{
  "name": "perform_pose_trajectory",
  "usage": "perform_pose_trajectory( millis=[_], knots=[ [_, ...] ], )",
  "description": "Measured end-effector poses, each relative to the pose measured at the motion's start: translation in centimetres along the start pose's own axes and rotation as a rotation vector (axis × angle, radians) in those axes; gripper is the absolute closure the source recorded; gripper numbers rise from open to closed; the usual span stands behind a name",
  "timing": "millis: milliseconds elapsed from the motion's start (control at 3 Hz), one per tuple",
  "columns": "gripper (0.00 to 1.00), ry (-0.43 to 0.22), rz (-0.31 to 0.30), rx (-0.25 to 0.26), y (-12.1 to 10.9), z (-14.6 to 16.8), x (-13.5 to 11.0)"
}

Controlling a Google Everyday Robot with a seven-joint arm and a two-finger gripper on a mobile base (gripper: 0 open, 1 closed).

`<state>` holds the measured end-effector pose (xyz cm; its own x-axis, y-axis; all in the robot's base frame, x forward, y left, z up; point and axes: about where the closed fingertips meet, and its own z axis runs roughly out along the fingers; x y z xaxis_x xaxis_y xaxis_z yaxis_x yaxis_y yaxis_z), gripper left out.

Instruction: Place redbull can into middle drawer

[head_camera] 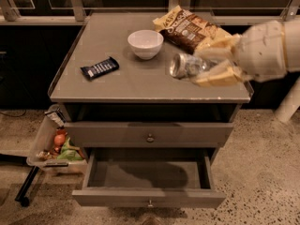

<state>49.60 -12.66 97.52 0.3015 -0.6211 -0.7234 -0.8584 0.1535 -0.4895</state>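
As it hangs over the cabinet (117, 86), the claw (202, 67) clamps a (silvery) redbull can (182, 64).

One bowl (146, 43), one candy bar (99, 68), one chip bag (187, 29), two knobbed drawers (150, 134); my one hand (204, 67), right of frame, grips one redbull can (182, 65).

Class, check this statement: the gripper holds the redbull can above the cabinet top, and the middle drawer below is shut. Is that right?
Yes. The camera view shows the middle drawer shut. The rest stands: the gripper holds the redbull can above the cabinet top.
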Motion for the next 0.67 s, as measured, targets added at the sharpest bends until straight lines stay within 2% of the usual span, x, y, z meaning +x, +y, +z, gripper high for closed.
perform_pose_trajectory(
  millis=[333,667],
  knots=[
    [1.00,0.008,0.183,0.025,5.2,0.4,6.2],
    [1.00,0.024,0.242,-0.031,8.9,1.8,8.4]
  ],
)
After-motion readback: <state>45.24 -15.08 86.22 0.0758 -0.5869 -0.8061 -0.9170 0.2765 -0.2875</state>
